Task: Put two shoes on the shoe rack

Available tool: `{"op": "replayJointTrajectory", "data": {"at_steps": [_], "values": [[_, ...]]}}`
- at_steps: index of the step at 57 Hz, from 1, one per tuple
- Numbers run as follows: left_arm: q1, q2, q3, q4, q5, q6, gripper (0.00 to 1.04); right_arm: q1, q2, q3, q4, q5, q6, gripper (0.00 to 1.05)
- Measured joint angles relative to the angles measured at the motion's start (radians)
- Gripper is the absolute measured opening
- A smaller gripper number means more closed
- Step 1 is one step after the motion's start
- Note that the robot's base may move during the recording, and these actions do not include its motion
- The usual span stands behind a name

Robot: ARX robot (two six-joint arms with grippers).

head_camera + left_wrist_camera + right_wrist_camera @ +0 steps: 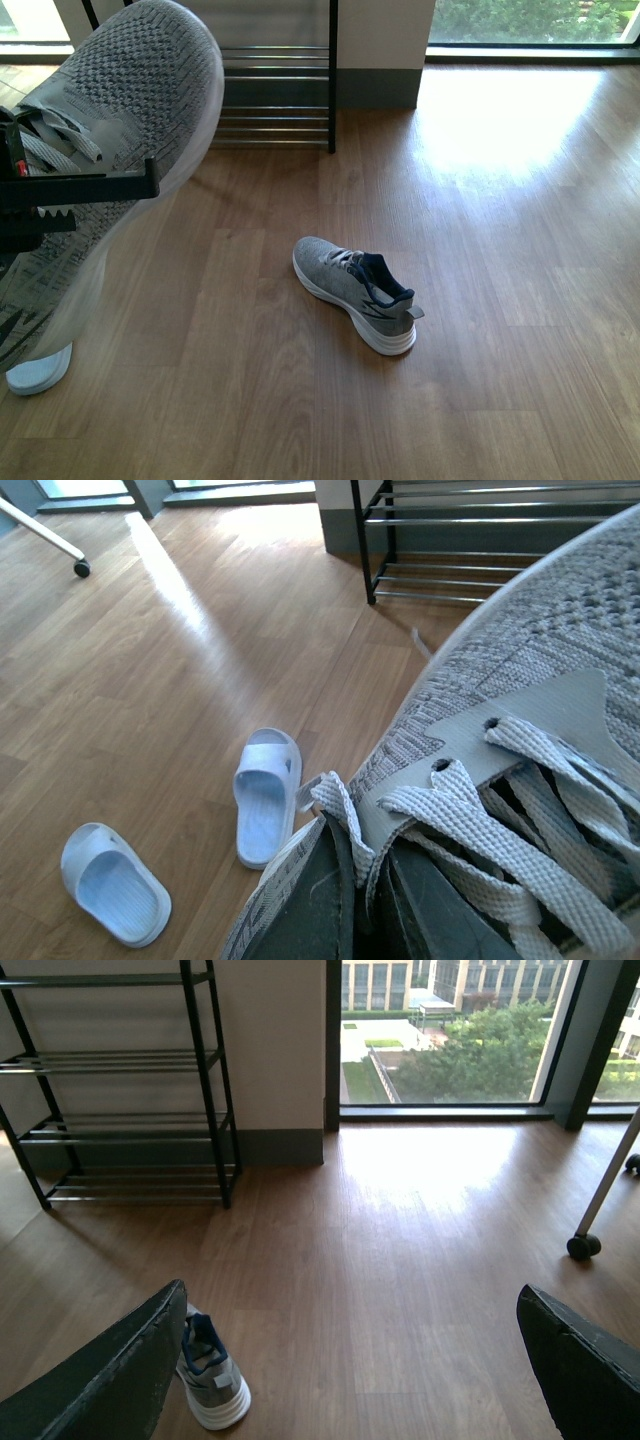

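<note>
My left gripper (365,905) is shut on a grey knit sneaker (520,670), pinching its side and laces. The shoe hangs lifted, close to the front camera at the left (120,120), toe pointing up toward the shoe rack (275,95). The other grey sneaker (355,292) lies on the wood floor in the middle, heel toward me, and also shows in the right wrist view (212,1375). My right gripper (350,1380) is open and empty above the floor, its left finger (110,1380) beside that sneaker. The black-framed rack with chrome bars (120,1090) stands against the wall.
Two light-blue slide sandals (265,795) (115,883) lie on the floor to the left; one peeks out under the held shoe (40,368). A white leg with a caster (580,1247) stands at the right by the window. Another caster (82,569) is far left.
</note>
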Motion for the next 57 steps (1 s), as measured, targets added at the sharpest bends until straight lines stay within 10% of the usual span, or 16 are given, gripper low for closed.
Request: {"op": "replayJointTrajectory", "data": {"at_steps": [57], "values": [[-0.003, 0.001, -0.010, 0.000, 0.002, 0.006, 0.02, 0.000, 0.000, 0.000, 0.000, 0.002, 0.000, 0.96]]}}
